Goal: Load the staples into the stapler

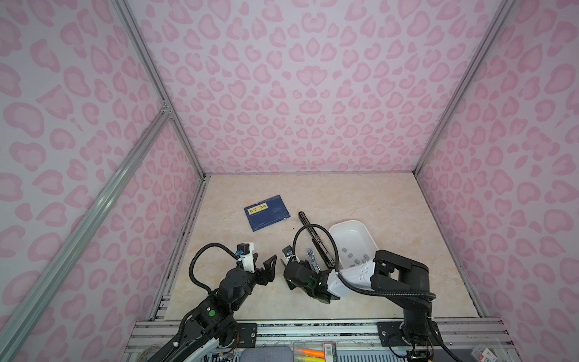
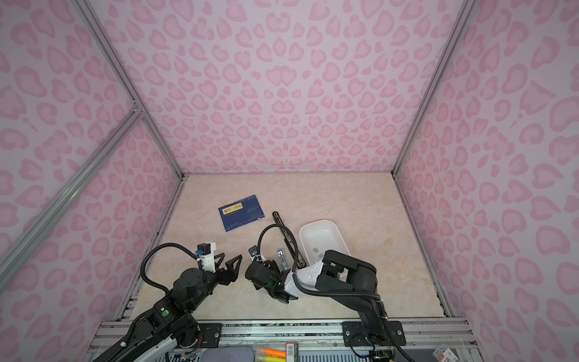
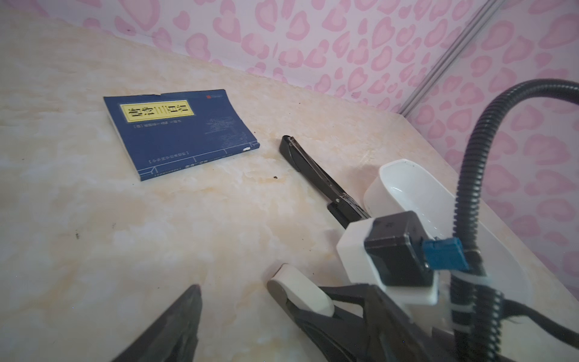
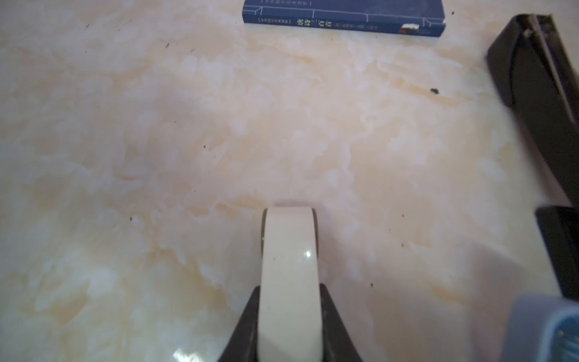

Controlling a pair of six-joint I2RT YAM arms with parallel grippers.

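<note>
Where the staples [image 1: 350, 250] lie loose in the tray [image 1: 351, 236], lower right of centre in a top view, the right gripper [image 4: 289, 290] clamps the white stapler [image 4: 289, 266] to its left, long axis aimed up-left at the book [image 1: 267, 213]. Left gripper [image 1: 265, 258] stands spread wide nearby; black stapler [image 1: 305, 221] lies diagonally beside the tray, bare table [image 1: 376, 194] beyond.

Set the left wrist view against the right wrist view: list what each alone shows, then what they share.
Left wrist only: the white tray, the right arm's wrist camera and its black cable. Right wrist only: a blurred grey-blue shape at the frame edge, unidentifiable. Both: the blue book, the open black stapler, and the small white stapler in the right tool.
</note>
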